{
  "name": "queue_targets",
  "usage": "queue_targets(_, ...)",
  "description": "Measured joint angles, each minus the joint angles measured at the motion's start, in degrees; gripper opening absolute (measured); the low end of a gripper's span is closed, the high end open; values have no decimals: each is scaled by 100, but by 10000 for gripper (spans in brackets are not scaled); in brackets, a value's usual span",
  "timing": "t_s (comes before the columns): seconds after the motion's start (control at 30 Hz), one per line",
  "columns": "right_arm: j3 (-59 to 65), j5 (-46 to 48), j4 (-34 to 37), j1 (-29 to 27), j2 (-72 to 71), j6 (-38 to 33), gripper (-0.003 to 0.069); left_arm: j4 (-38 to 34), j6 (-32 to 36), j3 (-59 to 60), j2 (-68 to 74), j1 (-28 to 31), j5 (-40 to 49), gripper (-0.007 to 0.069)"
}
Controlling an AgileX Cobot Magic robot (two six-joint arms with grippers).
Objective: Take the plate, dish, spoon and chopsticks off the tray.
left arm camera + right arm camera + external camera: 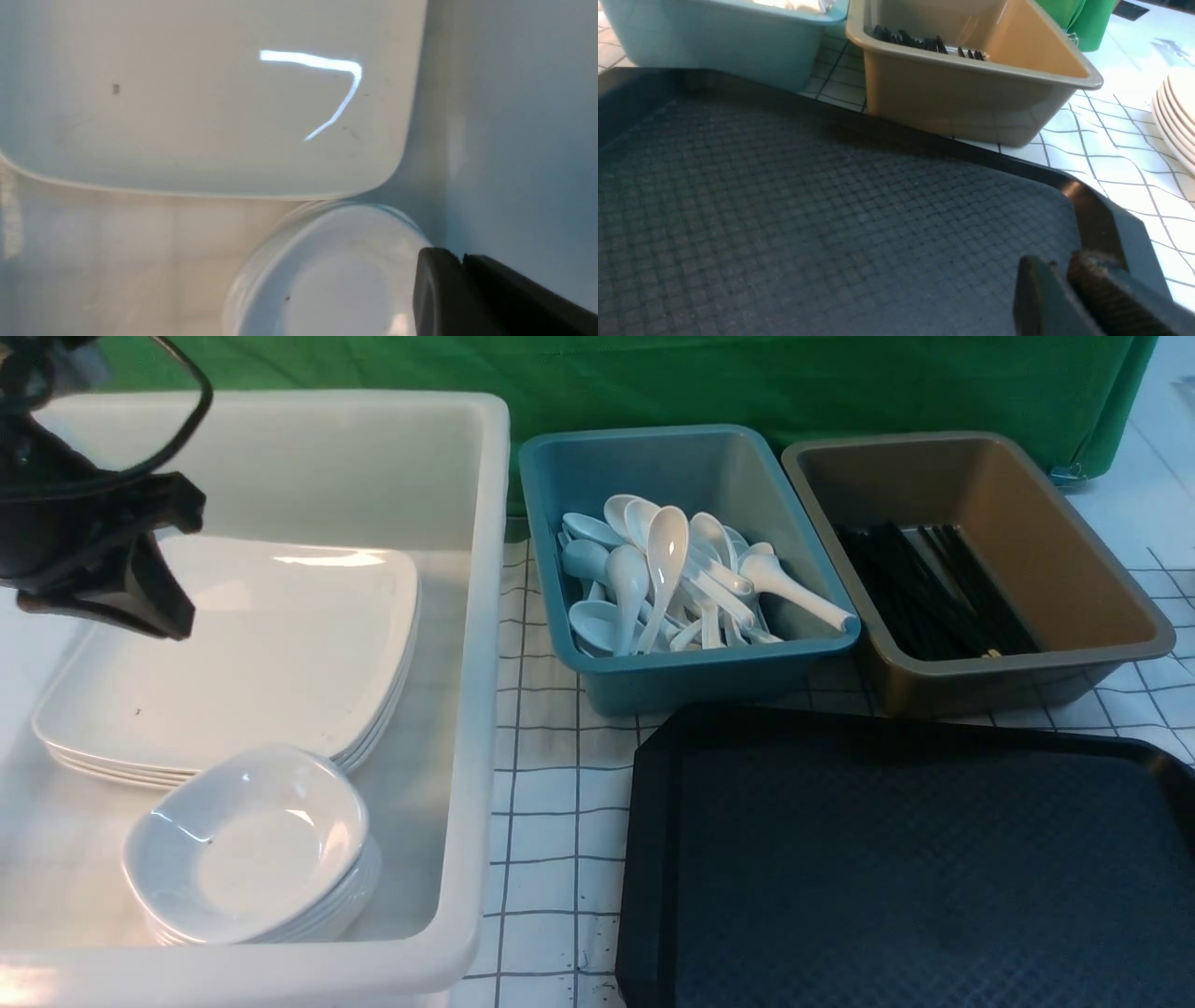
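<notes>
Your left gripper (462, 256) is closed and empty above the plate (252, 644), which tops the stack in the white tub (485, 616) left of the tray (784, 210). Your right gripper (1064, 263) hangs over the tray, jaws barely parted and holding nothing. Judgement: the plate looks glossy, stiff, slippery and breakable, so pinch its raised rim.

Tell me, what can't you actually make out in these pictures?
- Tray: its near and right parts are cut off by the front view's edge, so I cannot vouch for all of it.
- Left gripper: dark against the white bin in the front view; only a sliver shows in its wrist view.
- Right gripper: missing from the front view, cropped in its wrist view.
- Chopsticks: too fine to count.
</notes>
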Motion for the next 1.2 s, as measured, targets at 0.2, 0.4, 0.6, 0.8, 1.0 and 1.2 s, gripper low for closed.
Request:
queue_targets(0.2,0,13,0,0,0,141,151,-158,177,0,0,-725,121,62)
queue_targets(0.4,-6,46,0,0,0,1112,161,-175,309,0,0,-1436,124,66)
queue_targets(0.6,-6,46,0,0,0,1787,173,-243,482,0,0,-1862,147,68)
queue_targets(0.8,-6,46,0,0,0,1807,180,-237,520,0,0,-1869,147,71)
queue_targets(1.0,-6,46,-122,0,0,1807,195,-242,520,0,0,-1869,66,71)
queue_targets(1.2,-6,46,-421,0,0,1807,199,-324,478,0,0,-1869,127,71)
